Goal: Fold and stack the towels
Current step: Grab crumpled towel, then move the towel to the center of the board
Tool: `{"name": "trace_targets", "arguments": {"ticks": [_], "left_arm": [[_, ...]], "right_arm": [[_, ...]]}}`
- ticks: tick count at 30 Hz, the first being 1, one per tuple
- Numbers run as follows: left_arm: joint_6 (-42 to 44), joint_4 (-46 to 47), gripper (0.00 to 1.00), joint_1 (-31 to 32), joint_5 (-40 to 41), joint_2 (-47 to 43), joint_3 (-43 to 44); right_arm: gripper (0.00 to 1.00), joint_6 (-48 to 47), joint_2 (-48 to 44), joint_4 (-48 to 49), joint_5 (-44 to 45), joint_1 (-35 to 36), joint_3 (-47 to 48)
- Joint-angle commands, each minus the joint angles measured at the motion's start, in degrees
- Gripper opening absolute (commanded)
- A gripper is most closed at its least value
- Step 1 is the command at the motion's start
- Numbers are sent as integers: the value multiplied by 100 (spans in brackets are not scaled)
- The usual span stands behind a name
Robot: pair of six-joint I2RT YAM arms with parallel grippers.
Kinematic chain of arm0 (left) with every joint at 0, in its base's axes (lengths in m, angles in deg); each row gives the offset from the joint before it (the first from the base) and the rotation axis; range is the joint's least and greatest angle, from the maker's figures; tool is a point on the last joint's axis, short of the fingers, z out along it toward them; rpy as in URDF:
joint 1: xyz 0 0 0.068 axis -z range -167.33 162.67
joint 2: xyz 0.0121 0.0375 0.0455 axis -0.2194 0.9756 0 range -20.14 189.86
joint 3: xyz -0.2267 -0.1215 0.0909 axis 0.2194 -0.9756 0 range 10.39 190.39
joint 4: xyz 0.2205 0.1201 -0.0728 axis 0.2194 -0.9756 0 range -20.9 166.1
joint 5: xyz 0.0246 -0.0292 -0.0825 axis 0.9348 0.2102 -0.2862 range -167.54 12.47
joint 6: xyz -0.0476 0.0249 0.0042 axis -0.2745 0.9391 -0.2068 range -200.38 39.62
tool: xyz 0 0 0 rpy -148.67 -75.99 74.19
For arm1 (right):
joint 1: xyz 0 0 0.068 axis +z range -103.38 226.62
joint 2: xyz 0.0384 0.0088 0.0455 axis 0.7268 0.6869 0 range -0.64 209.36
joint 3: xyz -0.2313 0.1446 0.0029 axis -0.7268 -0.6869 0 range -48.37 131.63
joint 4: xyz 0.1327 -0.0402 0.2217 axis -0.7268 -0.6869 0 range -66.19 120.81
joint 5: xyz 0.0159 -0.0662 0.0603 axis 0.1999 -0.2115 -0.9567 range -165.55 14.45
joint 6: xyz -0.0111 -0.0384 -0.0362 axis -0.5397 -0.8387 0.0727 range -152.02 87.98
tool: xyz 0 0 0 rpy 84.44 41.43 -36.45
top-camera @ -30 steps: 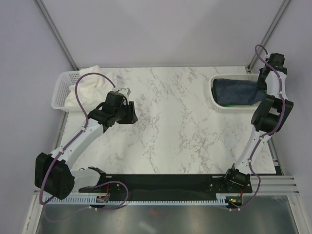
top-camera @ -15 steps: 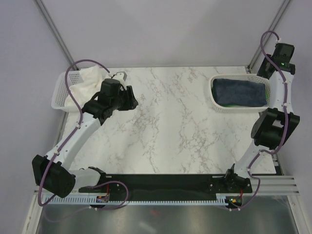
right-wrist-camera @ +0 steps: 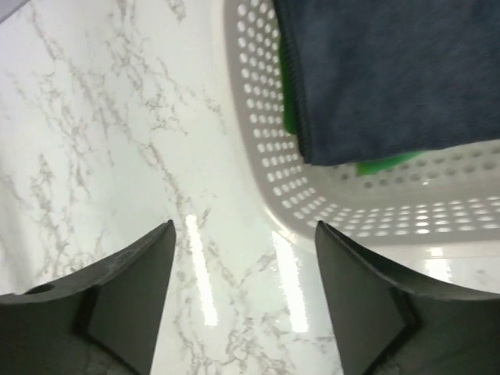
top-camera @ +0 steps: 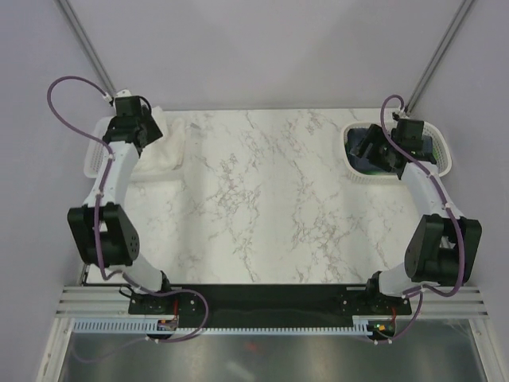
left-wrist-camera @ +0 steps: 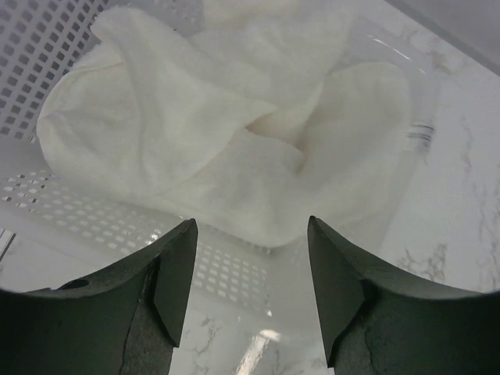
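A crumpled cream-white towel (left-wrist-camera: 226, 133) lies in a white mesh basket (left-wrist-camera: 47, 47) at the table's back left. My left gripper (left-wrist-camera: 250, 234) hangs open just in front of it, nothing between the fingers; from above the left gripper (top-camera: 141, 127) is over the basket. A folded navy-blue towel (right-wrist-camera: 391, 70) rests on a green towel (right-wrist-camera: 289, 86) in the right basket (right-wrist-camera: 273, 156). My right gripper (right-wrist-camera: 246, 226) is open and empty above the marble beside that basket's left end (top-camera: 364, 147).
The marble table (top-camera: 262, 199) stretches between the two baskets. The left basket (top-camera: 94, 155) sits at the table's left edge, the right basket (top-camera: 374, 180) near the right edge. Grey walls and slanted frame posts (top-camera: 87, 48) stand close behind.
The left arm swung from the table's left-centre back over the cream towel's basket. The right arm came from the far right rear to the navy towel's basket. Both grippers opened wider.
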Motion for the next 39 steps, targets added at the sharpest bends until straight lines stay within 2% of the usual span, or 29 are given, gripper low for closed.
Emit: {"name": "trace_targets", "arguments": {"ticks": [1,3,6,7,9,12,14,17,18,19,22,26,30,33,34,37,39], "left_arm": [[410,98,67,-330,-285,1000,601],[631,177,72,-339,-286,1762,1120],[763,247,73,-435,-381,2659,1971],[798,247,73,-444,-382,2846,1974],[982,265,74,-453,-768,3181,2421],[1045,29,74,-470,-428,3673,2834],[1010,-349,69,-470,-286,3981,3326],[896,-403,26,-470,-189,3956,3503],[878,-394,9,-470,-163,3895,3521],[843,-403,2,-462,-58,3790,3504],[825,-359,2,-409,171,2974,3390],[1001,18,2,-190,-241,1778,3266],[835,45,2,197,-742,558,3547],[589,106,2,645,-1401,2,3881],[457,115,2,715,-1994,-313,4003],[-193,343,2,838,-3155,-885,3935],[-683,449,2,1040,-3571,-1158,3786]], "right_arm": [[84,649,-397,1146,-472,267,-356],[87,746,-380,1384,-464,435,-461],[95,747,-187,1516,-508,611,-401],[96,720,-134,1508,-516,646,-366],[97,632,32,1508,-517,673,-304],[97,501,191,1481,-455,726,-260],[97,465,244,1473,-420,726,-260],[97,482,306,1455,-350,752,-216],[96,500,297,1455,-349,752,-198],[96,535,280,1437,-367,787,-181],[96,588,192,1402,-420,840,-137],[96,667,25,1420,-613,840,-128],[96,694,-221,1429,-788,840,-242],[96,624,-405,1385,-876,840,-339],[96,597,-467,1315,-851,840,-365],[97,632,-687,1323,-789,840,-584],[97,711,-827,1297,-806,831,-725]]}}
